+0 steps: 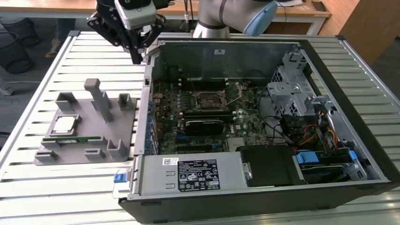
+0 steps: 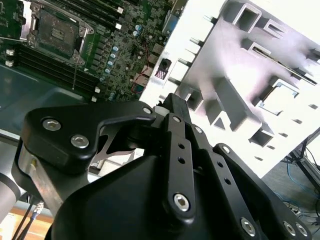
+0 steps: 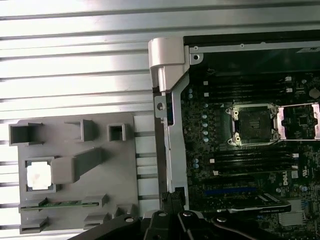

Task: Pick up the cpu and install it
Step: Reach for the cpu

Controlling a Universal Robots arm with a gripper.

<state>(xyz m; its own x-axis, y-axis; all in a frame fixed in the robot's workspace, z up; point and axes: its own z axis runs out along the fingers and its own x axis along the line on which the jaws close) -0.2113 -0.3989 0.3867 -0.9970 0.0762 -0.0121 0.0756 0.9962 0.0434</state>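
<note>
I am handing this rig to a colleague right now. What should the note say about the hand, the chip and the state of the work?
The hand is shut and holds nothing. It hangs above the edge of the computer case, on the holder's side.
The chip lies flat in its pocket on the grey holder, at the exterior view's left of the case. The green memory stick lies beside it.
The socket inside the case has its frame open and no chip in it.
Done: nothing yet.
Left: the chip is not yet picked up and not yet installed.
</note>
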